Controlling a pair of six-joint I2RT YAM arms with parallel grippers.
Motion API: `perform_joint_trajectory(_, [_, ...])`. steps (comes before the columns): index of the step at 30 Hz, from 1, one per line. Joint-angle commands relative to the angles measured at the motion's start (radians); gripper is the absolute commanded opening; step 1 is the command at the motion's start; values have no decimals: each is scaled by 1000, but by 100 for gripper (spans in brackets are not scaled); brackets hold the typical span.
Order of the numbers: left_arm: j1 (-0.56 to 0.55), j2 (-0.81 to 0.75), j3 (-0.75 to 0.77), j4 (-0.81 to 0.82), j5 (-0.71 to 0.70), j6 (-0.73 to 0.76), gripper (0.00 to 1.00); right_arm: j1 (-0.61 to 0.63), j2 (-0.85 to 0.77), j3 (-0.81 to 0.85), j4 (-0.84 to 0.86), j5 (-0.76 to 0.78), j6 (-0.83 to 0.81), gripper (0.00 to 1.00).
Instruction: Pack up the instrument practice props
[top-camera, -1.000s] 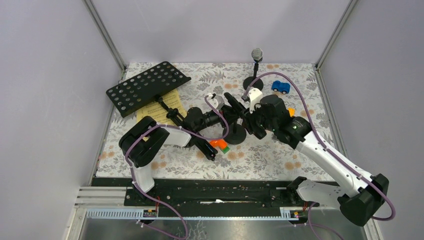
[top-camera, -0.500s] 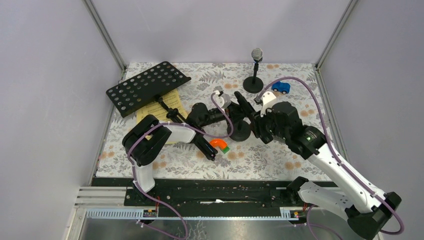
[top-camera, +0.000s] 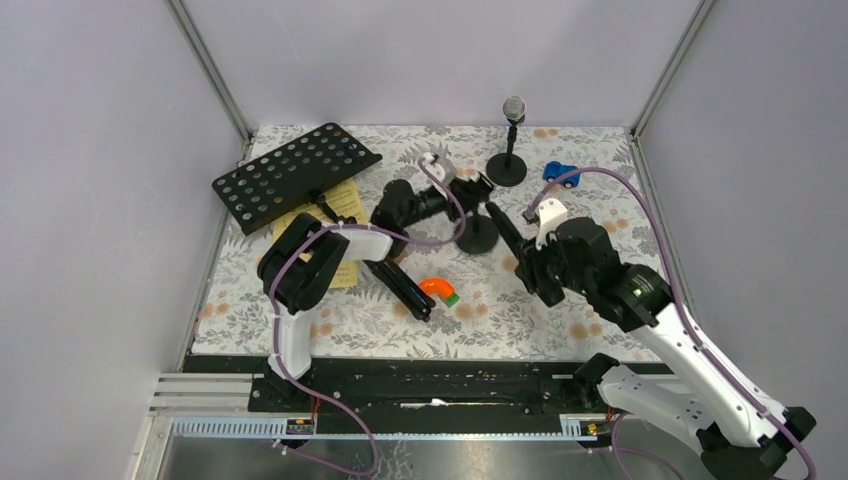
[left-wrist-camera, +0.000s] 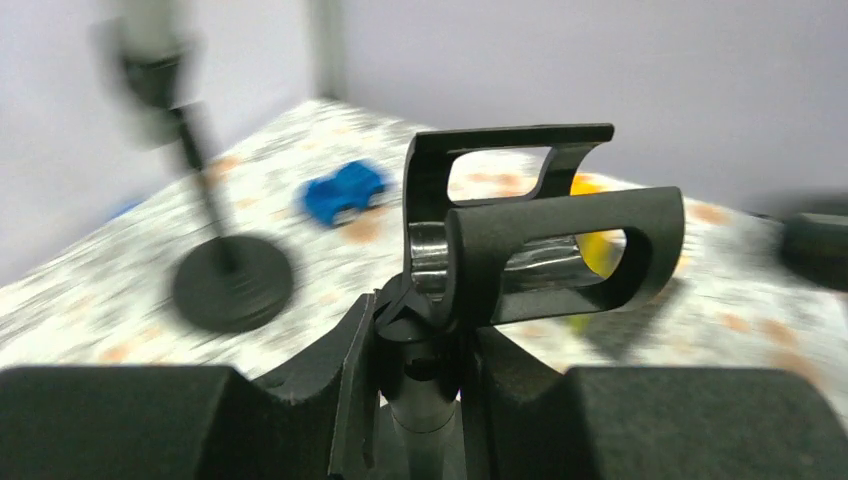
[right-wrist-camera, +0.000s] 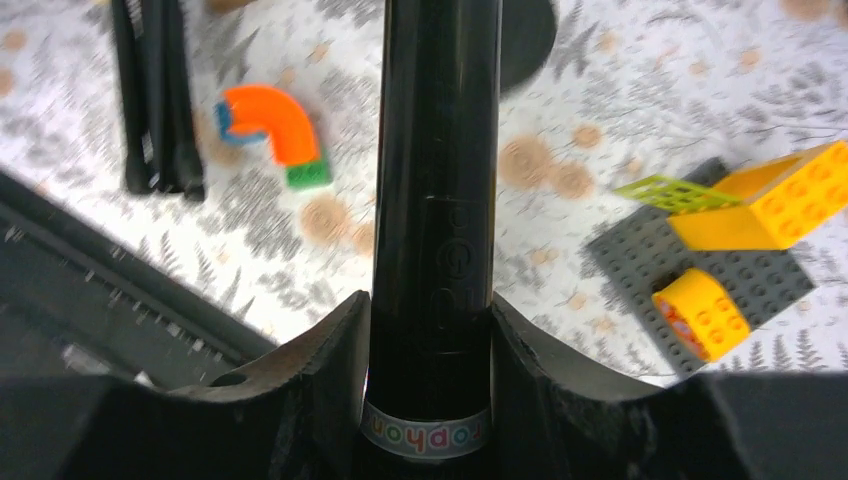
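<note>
1. The left wrist view is motion-blurred. The silver microphone is smeared, and its head is cut off at the frame top.
2. Left gripper is clamped on the stem of the black mic holder, whose U-clip is empty. The holder stands beyond the orange curved block.
3. Right gripper is grasping the black microphone, a smooth cylinder up-right of the block. Its head is out of frame.
4. Both wrist views show the yellow studded bricks on a grey plate.
5. The perforated music rack and yellow pages lie up-left of the block.
</note>
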Motion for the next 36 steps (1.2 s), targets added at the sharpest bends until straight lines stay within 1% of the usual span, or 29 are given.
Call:
perform_joint_trajectory(1, [162,38,87,-46,-189,60,0,19,-90,69,-149,-98,8,0])
perform_joint_trajectory(5, [187,66,132,-90,-158,86,0,19,-122,100,-173,-102,17,0])
perform_joint_trajectory(8, [191,81,158,-133,-144,114,0,19,-133,93,-151,-75,47,0])
perform_joint_trajectory(9, [191,84,161,-145,-142,120,4,19,-130,84,-135,-50,73,0])
perform_joint_trajectory(10, [191,83,158,-146,-142,121,9,19,-124,75,-115,-28,106,0])
perform_joint_trajectory(11, [191,81,151,-141,-144,119,17,19,-111,62,-94,-3,150,0])
perform_joint_trajectory(13, [192,74,126,-122,-150,112,27,18,-76,30,-34,60,255,0])
perform_joint_trajectory(14, [191,70,113,-111,-157,107,34,19,-57,2,4,77,307,0])
perform_joint_trajectory(17, [192,60,74,-76,-166,93,56,20,10,-96,168,67,393,0])
perform_joint_trajectory(19, [191,51,62,-76,-166,88,68,19,62,-151,266,87,426,0])
perform_joint_trajectory(20, [191,44,56,-77,-167,88,73,20,92,-174,317,94,429,0])
perform_joint_trajectory(22, [191,27,50,-89,-184,89,78,19,150,-212,404,123,435,0])
perform_joint_trajectory(26, [191,-24,75,-204,-240,92,85,19,261,-290,574,224,503,0])
perform_joint_trajectory(28, [191,-61,68,-232,-236,91,97,19,305,-351,704,253,546,0])
perform_joint_trajectory(29, [191,-78,62,-245,-240,88,98,18,331,-383,759,261,564,0])
perform_joint_trajectory(31, [190,-119,21,-238,-247,78,99,19,396,-427,863,254,584,0])
perform_joint_trajectory(34, [190,-189,-59,-208,-286,53,99,19,497,-441,924,234,593,0])
perform_joint_trajectory(36, [191,-241,-122,-204,-312,33,99,19,550,-443,948,204,580,4])
